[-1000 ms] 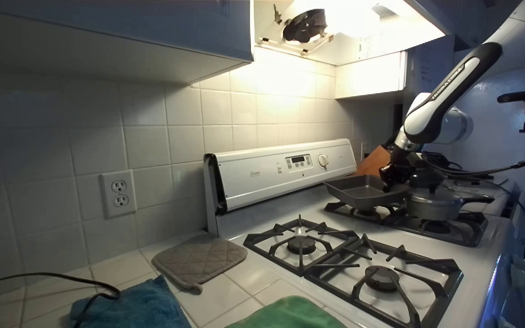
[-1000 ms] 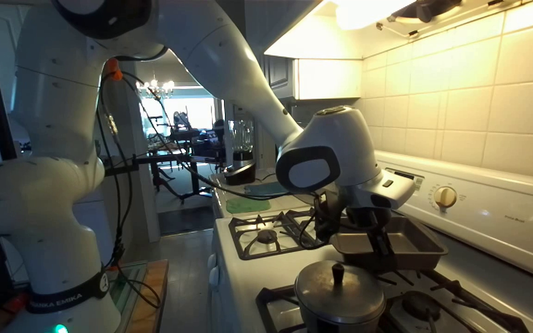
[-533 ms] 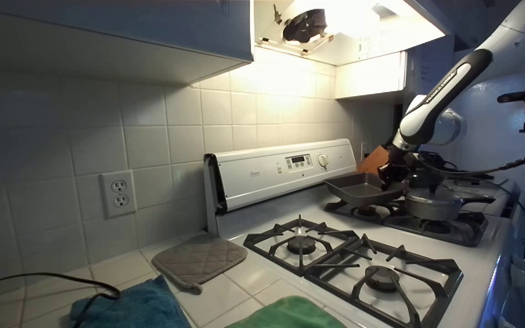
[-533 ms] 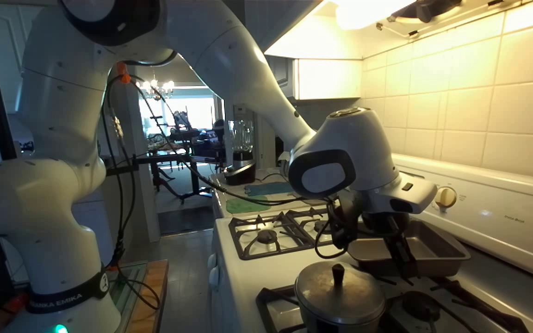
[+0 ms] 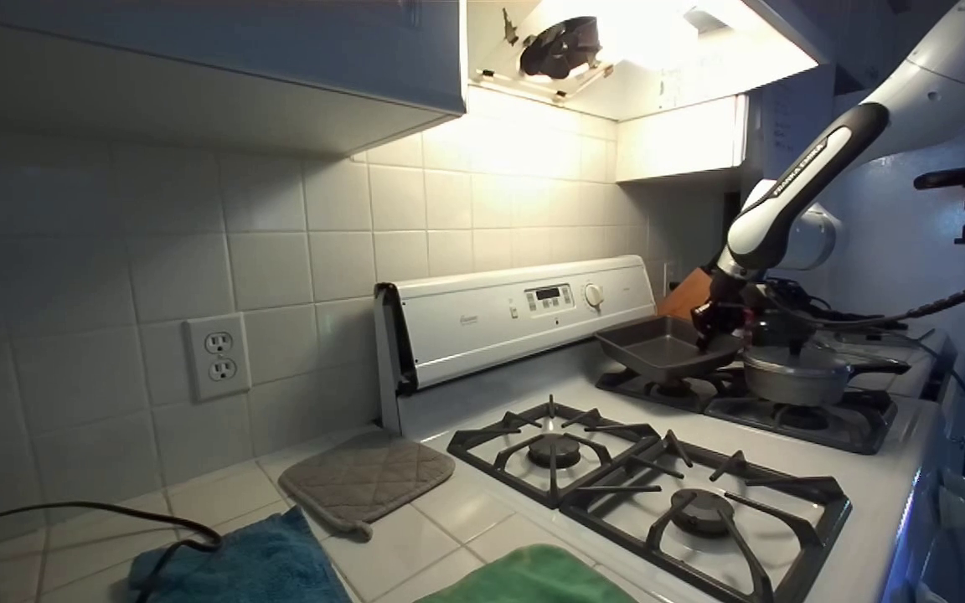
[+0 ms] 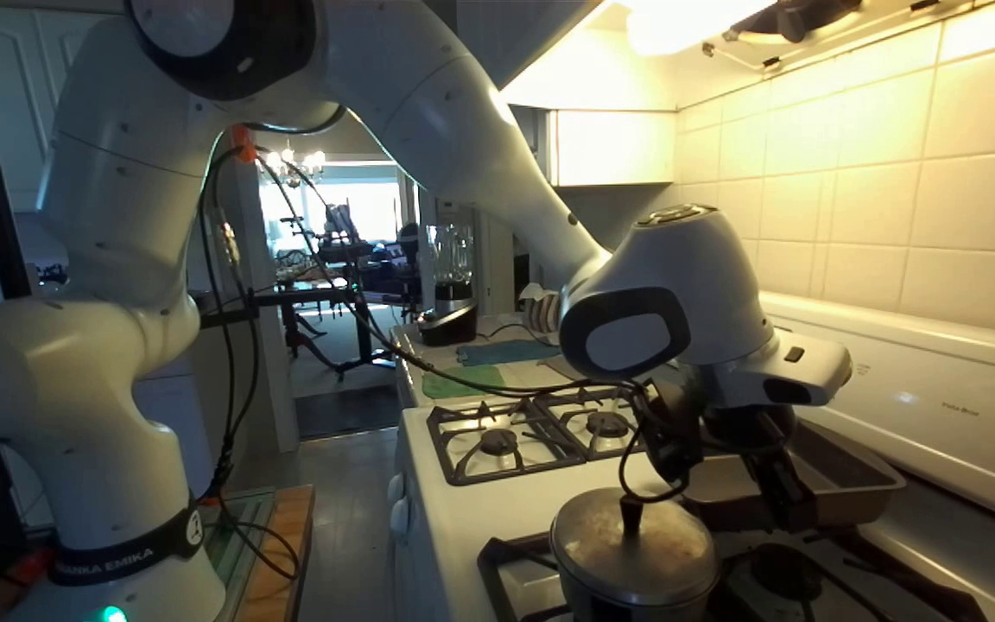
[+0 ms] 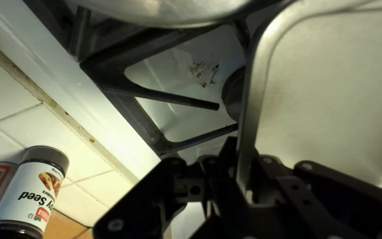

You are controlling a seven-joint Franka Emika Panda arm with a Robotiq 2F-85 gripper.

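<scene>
This is a kitchen in a home. A white gas stove (image 5: 885, 486) with round burners (image 5: 703, 512) and a control panel (image 5: 482, 322) stands against a white-tiled wall (image 5: 340, 197) with a power outlet (image 5: 218, 356) set in it. A lit range hood (image 5: 642, 75) hangs above, next to a wall cabinet (image 5: 223, 92). At the stove are a rectangular pan (image 5: 658, 342) and a lidded pot (image 6: 653, 570). On the tiled counter (image 5: 466, 515) lie a quilted potholder (image 5: 365, 476), a blue cloth (image 5: 252, 563) and a green cloth (image 5: 533, 578); a blender (image 6: 452, 289) stands there. The wrist view adds a jar (image 7: 28, 196) marked "Seed". Farther back in an exterior view, a chandelier (image 6: 290, 164) hangs near a bright window (image 6: 381, 206).
</scene>
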